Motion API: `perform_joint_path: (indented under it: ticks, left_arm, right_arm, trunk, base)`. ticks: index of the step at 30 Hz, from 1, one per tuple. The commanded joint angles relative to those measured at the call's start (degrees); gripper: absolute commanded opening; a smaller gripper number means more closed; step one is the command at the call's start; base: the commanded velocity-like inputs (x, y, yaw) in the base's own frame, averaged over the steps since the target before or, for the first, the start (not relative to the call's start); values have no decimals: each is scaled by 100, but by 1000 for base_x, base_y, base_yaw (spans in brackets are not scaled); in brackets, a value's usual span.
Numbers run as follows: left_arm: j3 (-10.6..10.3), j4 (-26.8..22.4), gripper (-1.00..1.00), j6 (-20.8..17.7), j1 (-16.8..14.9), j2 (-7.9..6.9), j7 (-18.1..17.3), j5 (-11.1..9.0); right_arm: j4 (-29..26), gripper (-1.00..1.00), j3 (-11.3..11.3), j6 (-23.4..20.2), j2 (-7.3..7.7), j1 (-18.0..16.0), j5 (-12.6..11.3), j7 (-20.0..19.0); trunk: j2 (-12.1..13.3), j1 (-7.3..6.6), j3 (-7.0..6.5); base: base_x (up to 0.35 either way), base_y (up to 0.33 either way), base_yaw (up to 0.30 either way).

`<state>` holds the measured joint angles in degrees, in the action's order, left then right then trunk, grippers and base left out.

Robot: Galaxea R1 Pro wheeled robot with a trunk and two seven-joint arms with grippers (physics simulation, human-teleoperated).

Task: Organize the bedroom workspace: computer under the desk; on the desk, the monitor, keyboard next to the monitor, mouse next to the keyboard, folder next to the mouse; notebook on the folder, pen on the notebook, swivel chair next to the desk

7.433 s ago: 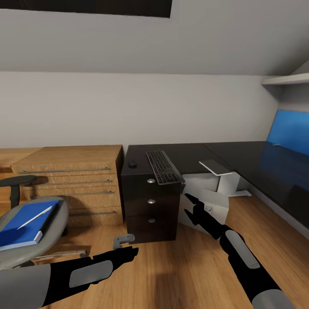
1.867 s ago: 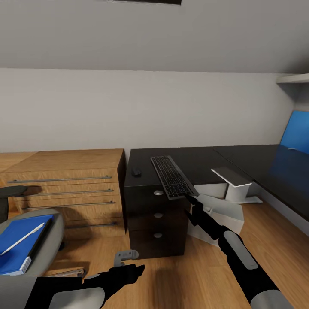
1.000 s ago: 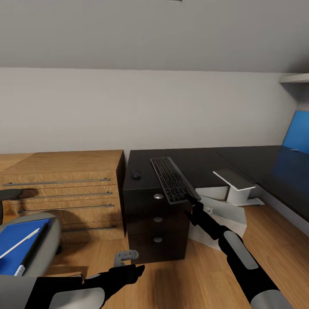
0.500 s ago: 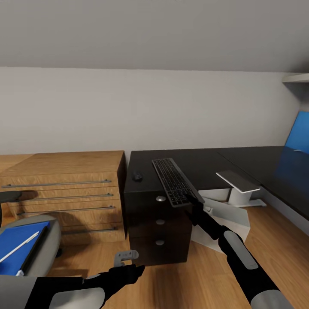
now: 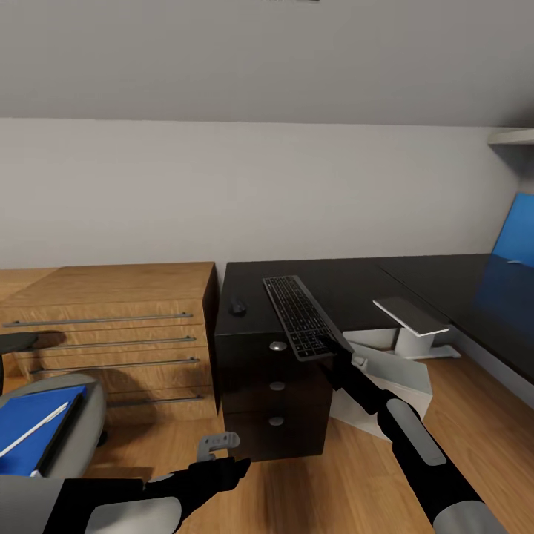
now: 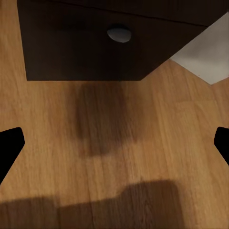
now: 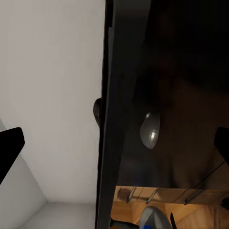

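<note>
The keyboard (image 5: 300,316) lies on the black desk (image 5: 348,278), its near end jutting past the drawer unit's front. A small dark mouse (image 5: 237,305) sits to its left. My right gripper (image 5: 336,350) is open right at the keyboard's overhanging corner; in the right wrist view the fingers (image 7: 10,146) stand wide apart before the desk edge. At lower left, the swivel chair (image 5: 78,419) carries the blue folder (image 5: 26,430), the notebook (image 5: 58,436) and the pen (image 5: 33,429). My left gripper (image 5: 226,463) hangs open over the floor. The white computer (image 5: 389,378) stands tilted under the desk.
A light wooden drawer chest (image 5: 111,326) stands left of the desk's drawer unit (image 5: 271,386). A grey slab on a white support (image 5: 411,317) sits beyond the computer. A blue back panel (image 5: 515,237) rises at the far right. Wood floor (image 6: 114,157) lies below my left gripper.
My right gripper has risen from in front of the computer to the keyboard's near corner. The view has moved slightly closer, so the chair sits further left. The left arm has hardly moved.
</note>
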<state>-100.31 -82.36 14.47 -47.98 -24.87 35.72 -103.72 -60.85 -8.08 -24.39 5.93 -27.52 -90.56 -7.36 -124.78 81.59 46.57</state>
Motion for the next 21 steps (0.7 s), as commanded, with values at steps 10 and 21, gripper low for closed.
perform_joint_path:
  ticks: [10, 21]
  left_arm:
    - [-14, -8, 100, 39, -10, 1, 5, -43]
    - [-15, -8, 100, 39, -10, 0, 5, -43]
  right_arm:
    - [-4, 100, -7, -5, 5, -2, -23, -11]
    - [-4, 100, -1, -8, 8, -4, -23, -8]
  trunk:
    - [158, -89, -66]
    - [158, -89, -66]
  base:
    - [0, 0, 0]
    - [0, 0, 0]
